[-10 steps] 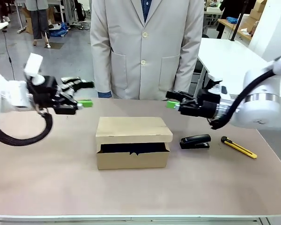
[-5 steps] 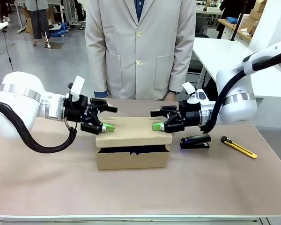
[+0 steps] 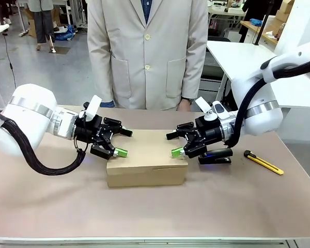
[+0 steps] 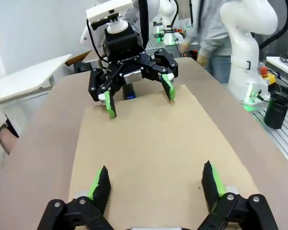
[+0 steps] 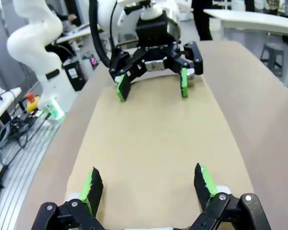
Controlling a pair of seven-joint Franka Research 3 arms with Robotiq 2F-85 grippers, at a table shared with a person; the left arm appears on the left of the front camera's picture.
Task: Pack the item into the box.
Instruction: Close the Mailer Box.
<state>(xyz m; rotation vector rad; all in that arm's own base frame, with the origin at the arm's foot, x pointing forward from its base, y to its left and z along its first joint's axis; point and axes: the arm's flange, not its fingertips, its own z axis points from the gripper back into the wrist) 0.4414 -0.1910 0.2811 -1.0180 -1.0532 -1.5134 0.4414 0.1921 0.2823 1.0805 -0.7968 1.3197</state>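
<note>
Front view had us at either end of the box [image 3: 146,168], which sat mid-table with its flap lid down flat. Our left gripper [image 3: 115,142] hung over the lid's left end and our right gripper [image 3: 182,142] over its right end, both with jaws spread wide and nothing between them. In the left wrist view our fingers [image 4: 102,184] hovered just above plain brown cardboard, and we could not tell whether the pads were touching it. The right wrist view gave the mirror of that. The item was not visible to us; with the lid down, we judged it lay inside the box, though we could not confirm it. A person [image 3: 147,51] stood at the far side, close to the table edge. The black stapler [image 3: 216,156] lay just beside the box's right end, the yellow utility knife [image 3: 263,162] farther right. We judged the box light and its thin cardboard easy to dent, so any pressing should go flat on the lid near its front edge. If the soft pouch needed handling, its middle would be the place to pinch.
</note>
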